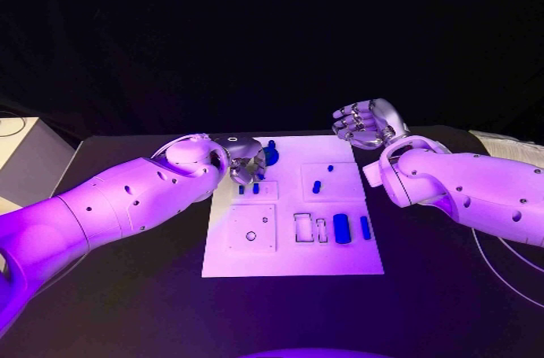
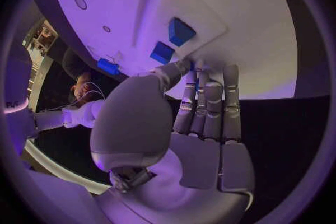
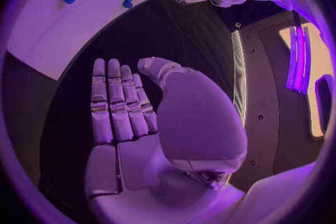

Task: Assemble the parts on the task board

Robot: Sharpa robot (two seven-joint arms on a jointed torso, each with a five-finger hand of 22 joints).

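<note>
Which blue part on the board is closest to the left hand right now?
The small blue part right at the left hand's fingertips. Two small blue blocks also lie close, just in front of the hand; other blue parts lie farther off, toward the board's middle and near right.

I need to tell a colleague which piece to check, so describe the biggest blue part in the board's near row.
On the white rectangular task board, look along the near row, right of the two empty outlined slots. The broad blue rounded block lies there, much wider than the thin blue bar on its right.
</note>
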